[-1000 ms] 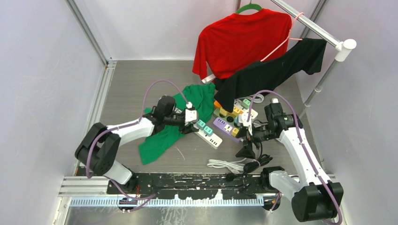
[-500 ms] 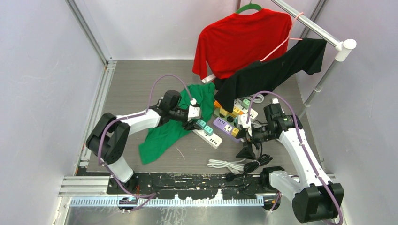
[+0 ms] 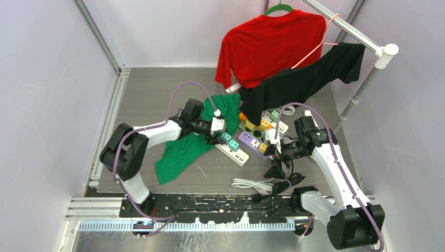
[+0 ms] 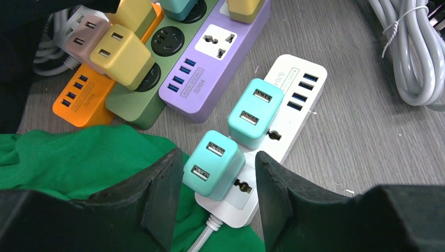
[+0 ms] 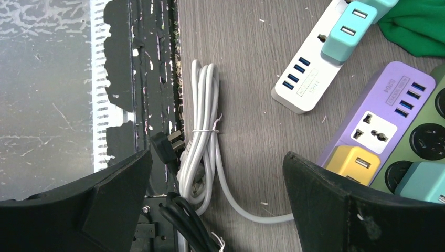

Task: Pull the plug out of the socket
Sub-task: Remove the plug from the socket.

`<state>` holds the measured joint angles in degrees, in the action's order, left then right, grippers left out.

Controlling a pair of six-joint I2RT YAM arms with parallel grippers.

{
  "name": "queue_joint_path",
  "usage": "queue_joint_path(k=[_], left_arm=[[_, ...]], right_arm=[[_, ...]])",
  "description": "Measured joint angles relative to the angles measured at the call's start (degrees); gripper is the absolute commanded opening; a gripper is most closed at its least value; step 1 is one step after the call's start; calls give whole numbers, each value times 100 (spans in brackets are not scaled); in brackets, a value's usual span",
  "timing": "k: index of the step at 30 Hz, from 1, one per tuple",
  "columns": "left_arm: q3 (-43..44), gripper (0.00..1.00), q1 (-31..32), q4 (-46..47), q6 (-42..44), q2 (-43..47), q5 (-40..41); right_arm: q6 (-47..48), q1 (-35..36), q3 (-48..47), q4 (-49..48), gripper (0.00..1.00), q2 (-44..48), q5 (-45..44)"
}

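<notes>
Seen from above, on the table [image 3: 152, 94], the white power strip [image 3: 234, 151] lies beside a green shirt [image 3: 181, 152]. The right pincer [image 5: 218, 155] gapes wide, holding nothing, at the strip's 3 o'clock. The left pincer [image 4: 219, 157], partly open, straddles the teal plug [image 4: 212, 165] seated at the strip's 10 o'clock end.

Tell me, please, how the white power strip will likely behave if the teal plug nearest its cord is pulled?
The white power strip looks light and lies unheld, so it will probably lift with that teal plug. Its smooth casing may also slide on the table. It seems rigid, so unlikely to bend.
</notes>
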<state>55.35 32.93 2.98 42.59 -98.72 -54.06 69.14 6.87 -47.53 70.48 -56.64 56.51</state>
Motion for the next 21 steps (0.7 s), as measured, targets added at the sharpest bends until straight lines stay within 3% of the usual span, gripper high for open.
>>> queue_joint_path(k=[11, 13, 14, 21], left_arm=[[-11, 58, 0, 50, -15, 0, 28], [-17, 73, 0, 63, -17, 0, 42], [-20, 74, 0, 72, -20, 0, 52], [-118, 73, 0, 59, -66, -28, 188]], right_arm=[[0, 31, 24, -2, 99, -2, -52], [-2, 31, 24, -2, 100, -2, -55], [0, 31, 24, -2, 99, -2, -55], [-2, 35, 28, -2, 99, -2, -79]])
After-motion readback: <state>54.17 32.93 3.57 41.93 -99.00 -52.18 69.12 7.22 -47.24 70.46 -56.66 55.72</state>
